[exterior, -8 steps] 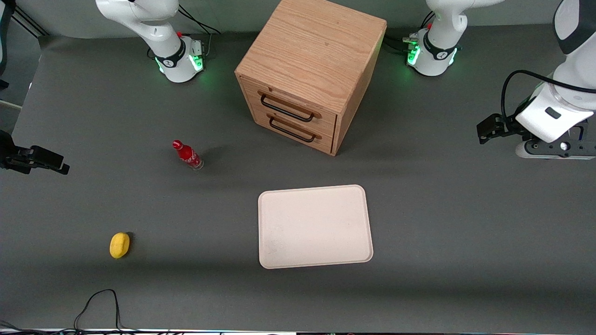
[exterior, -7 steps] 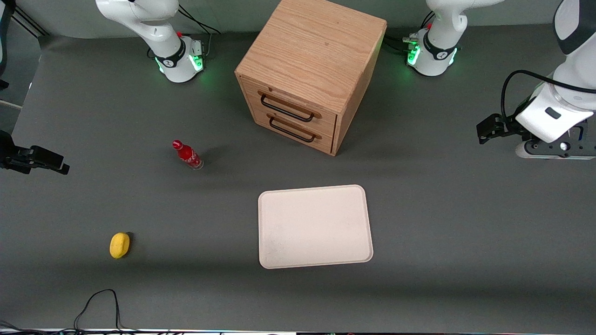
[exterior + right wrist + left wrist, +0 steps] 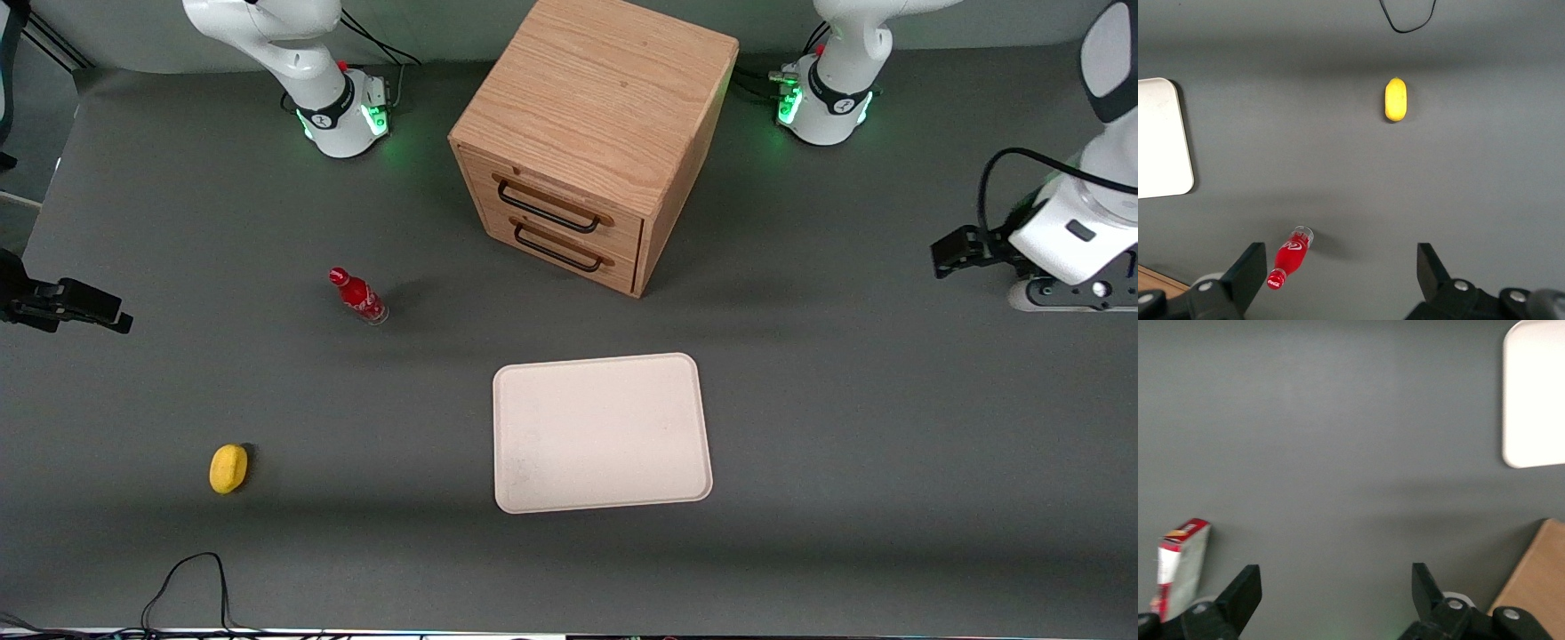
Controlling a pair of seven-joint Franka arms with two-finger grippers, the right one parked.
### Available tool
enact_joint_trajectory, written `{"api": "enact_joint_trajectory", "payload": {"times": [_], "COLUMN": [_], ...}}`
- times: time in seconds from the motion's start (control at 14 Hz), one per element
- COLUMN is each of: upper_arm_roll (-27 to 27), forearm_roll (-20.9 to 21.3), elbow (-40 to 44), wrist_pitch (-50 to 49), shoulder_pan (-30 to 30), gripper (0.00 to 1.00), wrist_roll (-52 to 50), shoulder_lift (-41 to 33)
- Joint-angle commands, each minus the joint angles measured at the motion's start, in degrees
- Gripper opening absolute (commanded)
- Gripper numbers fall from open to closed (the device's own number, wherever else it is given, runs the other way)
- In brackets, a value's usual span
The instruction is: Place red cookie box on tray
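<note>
Landmark: tray (image 3: 602, 433), lying flat on table (image 3: 845, 427).
Lemon (image 3: 228, 468): toward parked arm's end of the table.
Red bottle (image 3: 358, 296): same end, farther from front cam than tray.
Cabinet (image 3: 587, 142): farther from front cam than tray.
Gripper (image 3: 1331, 590): toward working arm's end, well apart from tray, above bare table, fingers spread wide, nothing held.
Red cookie box (image 3: 1182, 563): on table just beside one finger, off tray.

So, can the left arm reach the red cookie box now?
Probably yes. The open end effector hangs above bare table right beside the red cookie box, and nothing stands between them.
</note>
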Motion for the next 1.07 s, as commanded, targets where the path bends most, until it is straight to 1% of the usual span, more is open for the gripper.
{"api": "enact_joint_trajectory", "payload": {"times": [0.0,0.14,0.21,0.29,0.5,0.64,0.79,0.93,1.0], "upper_arm_roll": [5.6,9.6,11.3,13.6,21.6,24.6,27.5,28.2,28.2], "forearm_roll": [2.9,3.4,4.6,4.9,4.7,4.5,4.4,4.4,4.2], "elbow": [-2.4,-4.2,-6.0,-8.4,-15.9,-21.6,-27.6,-30.9,-31.5], "wrist_pitch": [0.6,2.1,4.5,7.9,15.4,21.4,29.0,36.2,37.8], "shoulder_pan": [0.9,1.4,1.9,2.6,3.7,5.6,7.0,9.9,11.5], "gripper": [1.00,1.00,1.00,1.00,0.99,0.99,0.99,0.99,0.99], "wrist_roll": [13.1,19.3,23.9,28.0,38.1,44.3,48.2,53.5,56.0], "shoulder_lift": [-0.7,-1.3,-1.7,-2.5,-3.5,-3.5,-3.4,-1.0,0.6]}}
